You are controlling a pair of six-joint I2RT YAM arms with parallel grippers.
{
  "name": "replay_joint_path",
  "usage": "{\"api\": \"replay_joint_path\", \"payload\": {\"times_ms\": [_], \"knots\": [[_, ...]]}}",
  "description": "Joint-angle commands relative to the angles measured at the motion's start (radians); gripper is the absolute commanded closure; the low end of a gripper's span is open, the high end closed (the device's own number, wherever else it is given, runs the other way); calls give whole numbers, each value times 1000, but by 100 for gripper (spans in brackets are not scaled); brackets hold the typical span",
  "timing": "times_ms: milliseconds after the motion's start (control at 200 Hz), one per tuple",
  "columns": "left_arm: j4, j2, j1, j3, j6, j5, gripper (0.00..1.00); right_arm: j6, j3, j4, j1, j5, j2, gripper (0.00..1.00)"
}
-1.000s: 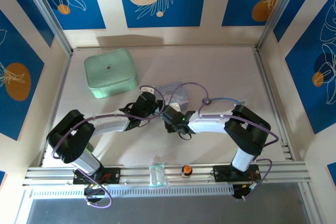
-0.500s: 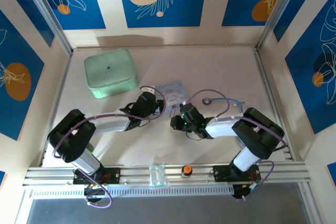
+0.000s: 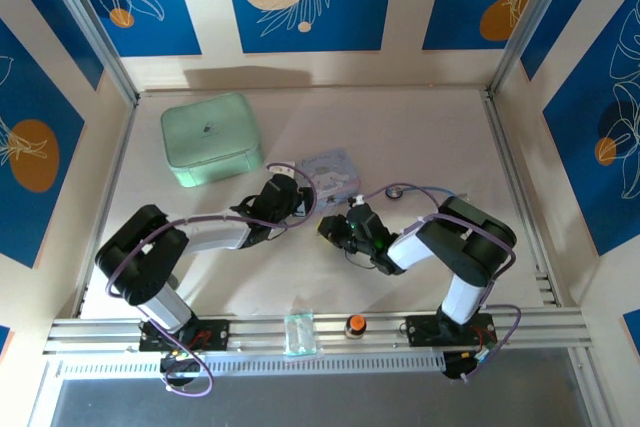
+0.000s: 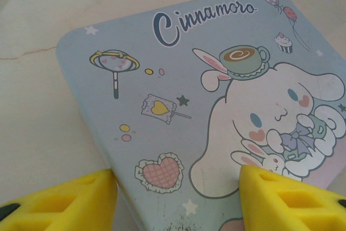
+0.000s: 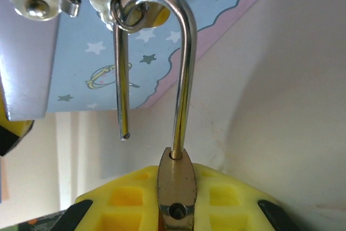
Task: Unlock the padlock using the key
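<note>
At the bottom of the right wrist view, your right tool (image 5: 174, 196) is pressed together on the padlock (image 5: 183, 106). The brass body (image 5: 174, 179) is pinched edge-on between the two yellow fingers (image 5: 121, 204), and the shackle (image 5: 186, 36) points away from the tool.
- The shackle stands open. One leg is seated in the body. The other leg's free end hangs clear, apart from the fingers.
- The bend of the shackle is hooked through a small silver ring (image 5: 128, 19) against the pale blue cartoon box (image 5: 146, 63). A silver hasp plate (image 5: 30, 4) sits just beside that ring.
- The lock spans the gap from your tool to the box's ring: body in the tool, shackle bend in the ring.

From above, your right tool (image 3: 336, 229) sits just on the near side of the box (image 3: 330, 169) on the tabletop (image 3: 430, 137). Your left tool (image 3: 303, 187) meets the same box from the left.

In the left wrist view, the left tool (image 4: 175, 187) has one yellow finger on each side of the box's near corner. They do not clamp it but merely straddle it.

Well apart from both tools:
- A mint green case (image 3: 210, 139) lies at the far left.
- An orange-and-black knob (image 3: 354, 325) sits on the front rail (image 3: 250, 327).
</note>
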Motion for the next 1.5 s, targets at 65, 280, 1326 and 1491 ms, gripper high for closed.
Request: {"api": "replay_joint_path", "payload": {"times_ms": [65, 280, 1326, 1491], "knots": [[-241, 84, -7, -60, 41, 49, 41, 178, -45, 78, 25, 97, 104, 100], [-227, 100, -7, -69, 45, 55, 41, 195, -54, 159, 16, 141, 137, 100], [-230, 86, -7, -83, 36, 52, 44, 200, -81, 499, -10, 176, 232, 100], [-236, 86, -7, -77, 40, 49, 44, 298, -94, 520, -9, 269, 261, 100]]}}
